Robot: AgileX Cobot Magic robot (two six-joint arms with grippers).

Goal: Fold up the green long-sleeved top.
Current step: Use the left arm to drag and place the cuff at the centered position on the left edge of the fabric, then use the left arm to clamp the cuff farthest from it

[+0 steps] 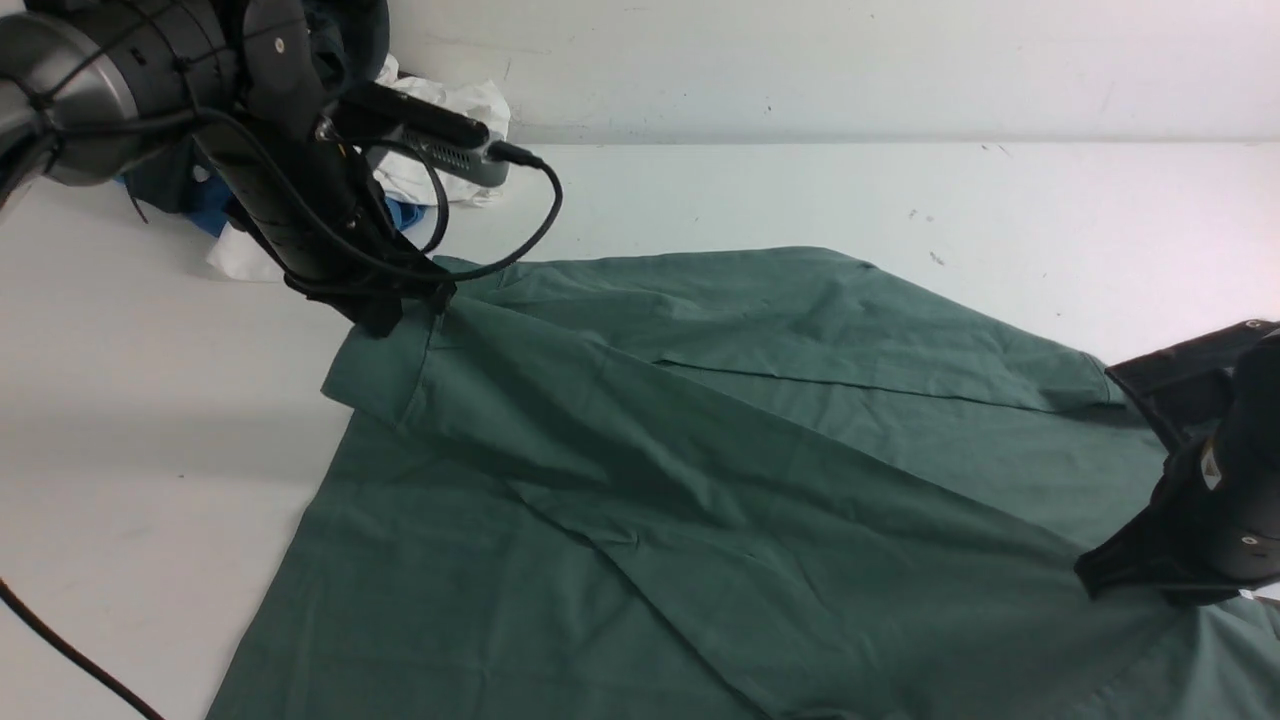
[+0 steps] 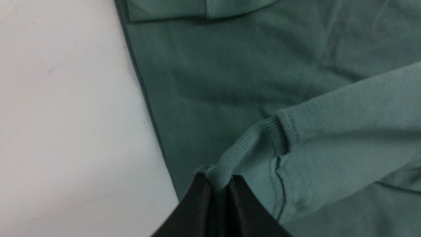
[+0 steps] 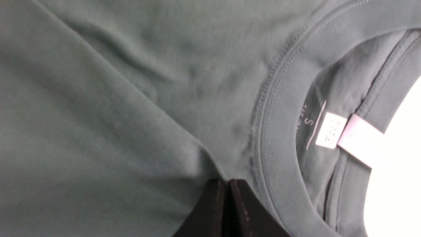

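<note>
One top: green long-sleeved top point(image 1: 700, 450), flat across tabletop point(image 1: 150, 420) centre toward near edge.
Left gripper point(image 2: 218, 186): pinching ribbed cuff point(image 2: 250, 144), toward far-left corner.
Right gripper point(image 3: 228, 186): clamped on cloth beside neckband point(image 3: 279, 108), right edge.
Handling: soft, light, limp; probably best gripped at cuffs, hems.

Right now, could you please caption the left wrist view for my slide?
Left hand pinches the ribbed cuff of the green top.
</note>
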